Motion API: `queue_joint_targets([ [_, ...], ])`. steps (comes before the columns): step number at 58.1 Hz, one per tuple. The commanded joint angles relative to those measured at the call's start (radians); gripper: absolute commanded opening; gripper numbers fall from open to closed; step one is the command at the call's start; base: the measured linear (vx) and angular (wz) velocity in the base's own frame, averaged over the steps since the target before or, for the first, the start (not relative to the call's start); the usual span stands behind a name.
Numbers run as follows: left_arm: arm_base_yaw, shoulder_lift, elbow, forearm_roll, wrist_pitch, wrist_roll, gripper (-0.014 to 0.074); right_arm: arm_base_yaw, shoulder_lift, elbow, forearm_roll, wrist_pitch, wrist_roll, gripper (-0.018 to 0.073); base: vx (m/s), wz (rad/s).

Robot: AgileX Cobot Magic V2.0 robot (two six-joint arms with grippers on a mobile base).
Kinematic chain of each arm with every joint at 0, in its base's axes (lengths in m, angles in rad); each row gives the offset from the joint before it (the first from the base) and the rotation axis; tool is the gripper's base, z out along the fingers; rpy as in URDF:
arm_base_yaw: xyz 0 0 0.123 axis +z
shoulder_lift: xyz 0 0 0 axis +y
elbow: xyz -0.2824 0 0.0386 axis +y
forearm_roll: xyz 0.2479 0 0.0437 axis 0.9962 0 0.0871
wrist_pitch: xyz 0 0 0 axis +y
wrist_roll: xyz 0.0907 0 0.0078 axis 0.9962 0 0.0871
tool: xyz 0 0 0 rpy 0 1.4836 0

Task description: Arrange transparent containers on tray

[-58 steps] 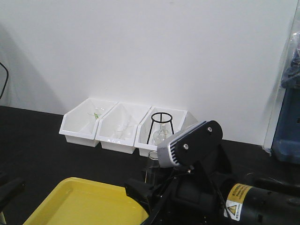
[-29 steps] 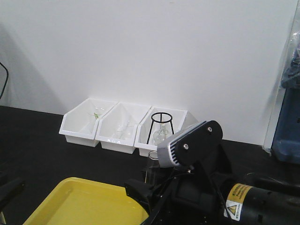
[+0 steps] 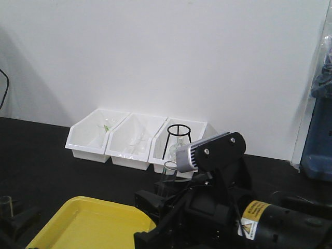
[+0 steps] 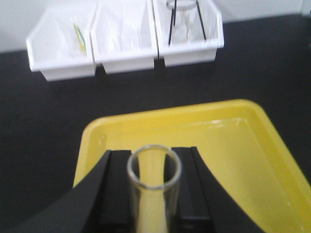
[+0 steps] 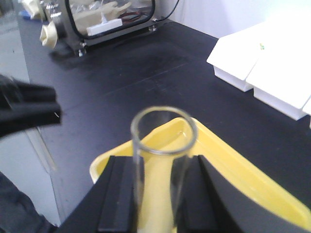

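Each gripper holds one clear glass test tube upright. In the left wrist view a test tube stands between the black fingers of my left gripper, over the near edge of the yellow tray. In the right wrist view my right gripper is shut on a second test tube above the tray's corner. The front view shows the right gripper's tube over the tray and the left gripper's tube at the bottom left.
Three white slanted-front bins holding glassware line the back wall; the right one has a black wire stand over a flask. A blue object sits at the far right. The bins stand beyond the tray.
The right arm has shifted slightly with its tube. The left gripper's tube has come down into view at the bottom left.
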Motion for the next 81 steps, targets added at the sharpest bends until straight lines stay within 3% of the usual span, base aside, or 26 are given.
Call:
queue_joint_targets([
  [1,-0.002,0.088,-0.085,0.003,-0.066,-0.008,0.0066,-0.021,0.014,-0.046,0.002,-0.095,0.108,0.0020,0.00,0.00],
  [7,-0.001,0.233,-0.198,0.004,-0.026,-0.007,0.0066,-0.092,0.097,-0.108,0.018,-0.016,0.214,0.0020,0.00,0.00],
  [21,0.027,0.499,-0.395,0.004,0.047,-0.008,0.0066,-0.185,0.293,-0.313,0.063,0.138,0.216,0.0020,0.00,0.00],
  [38,0.081,0.684,-0.457,0.003,0.059,-0.007,0.0066,-0.183,0.483,-0.408,0.154,0.166,0.212,0.0020,0.00,0.00],
  [68,0.081,0.864,-0.457,0.003,-0.013,-0.007,0.0091,-0.183,0.669,-0.408,0.284,0.121,0.212,0.0025,0.00,0.00],
  [81,0.081,0.904,-0.457,0.003,-0.028,-0.008,0.0201,-0.183,0.708,-0.408,0.317,0.145,0.212,0.0070,0.00,0.00],
])
